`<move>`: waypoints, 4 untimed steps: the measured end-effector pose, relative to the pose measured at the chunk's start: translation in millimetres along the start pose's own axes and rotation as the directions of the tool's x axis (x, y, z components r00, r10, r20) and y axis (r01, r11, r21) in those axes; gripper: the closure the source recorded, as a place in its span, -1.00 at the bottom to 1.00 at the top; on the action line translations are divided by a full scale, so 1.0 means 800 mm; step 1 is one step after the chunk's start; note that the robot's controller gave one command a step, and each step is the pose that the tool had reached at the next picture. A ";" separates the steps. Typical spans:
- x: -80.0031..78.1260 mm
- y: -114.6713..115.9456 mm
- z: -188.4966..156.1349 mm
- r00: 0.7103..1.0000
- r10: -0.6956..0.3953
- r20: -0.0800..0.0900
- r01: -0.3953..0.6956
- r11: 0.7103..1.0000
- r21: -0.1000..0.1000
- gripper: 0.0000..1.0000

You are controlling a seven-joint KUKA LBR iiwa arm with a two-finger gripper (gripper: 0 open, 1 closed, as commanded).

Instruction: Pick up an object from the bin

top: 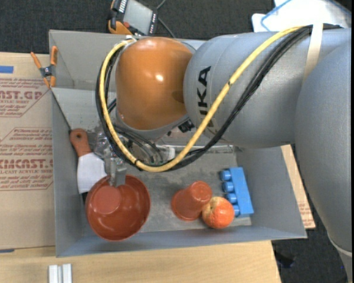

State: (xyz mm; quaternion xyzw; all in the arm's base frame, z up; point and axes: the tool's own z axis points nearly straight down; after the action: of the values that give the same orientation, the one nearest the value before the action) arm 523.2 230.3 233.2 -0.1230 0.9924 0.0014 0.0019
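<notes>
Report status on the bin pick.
End effector at rim of red bowl, bin's lower left; hold not confirmed. White orange-handled tool close beside. Cup, apple, blue block off to the right.

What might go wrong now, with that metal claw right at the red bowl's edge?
The gripper sits at the rim of the red bowl, so it may tip or push the bowl instead of lifting it. The white-headed tool with an orange handle lies close beside it and could get knocked or caught. The bowl is also tucked near a wall of the bin, leaving little room to adjust.
</notes>
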 end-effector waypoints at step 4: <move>0.011 -0.045 0.147 0.998 0.057 0.034 -0.057 0.998 -0.003 1.00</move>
State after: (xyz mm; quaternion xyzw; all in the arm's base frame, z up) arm 523.7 193.8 115.8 -0.0945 0.9953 0.0043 0.0184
